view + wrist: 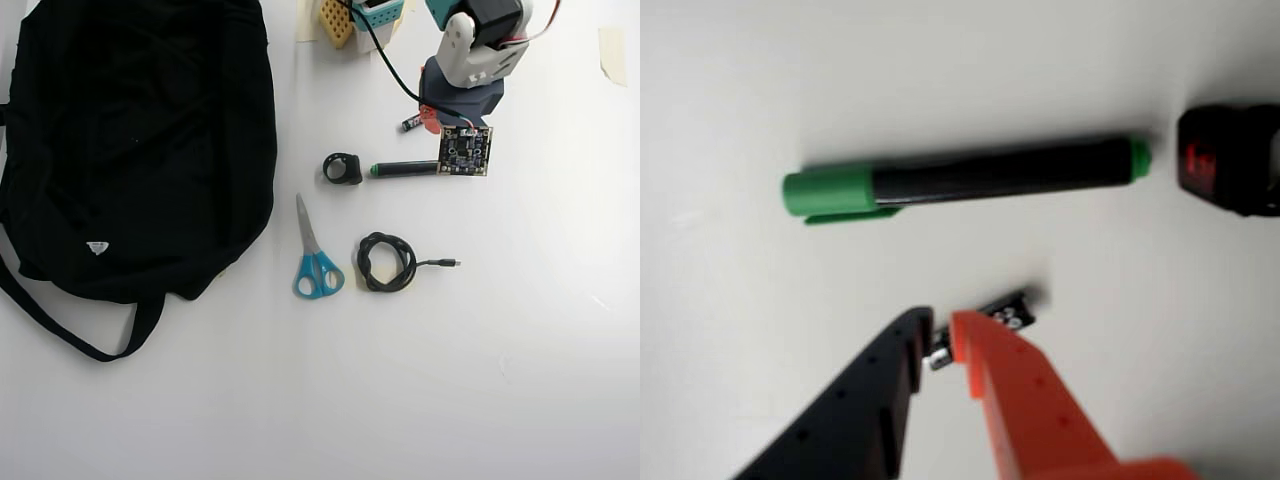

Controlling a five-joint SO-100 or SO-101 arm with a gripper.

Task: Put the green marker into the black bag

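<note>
The green marker (970, 178) lies flat on the white table, black barrel with its green cap at the left of the wrist view. In the overhead view the green marker (405, 169) shows just below the arm, its right end hidden under the wrist camera board. My gripper (940, 335) hovers just short of the marker, its black and orange fingers shut but for a narrow slit and holding nothing. From above, the gripper (425, 122) sits mostly under the arm. The black bag (130, 150) lies at the far left, apart from the arm.
A short black battery (1008, 314) lies on the table under my fingertips. A black ring-shaped object (343, 168) sits off the marker's green tail. Blue-handled scissors (315, 260) and a coiled black cable (386, 262) lie nearer the front.
</note>
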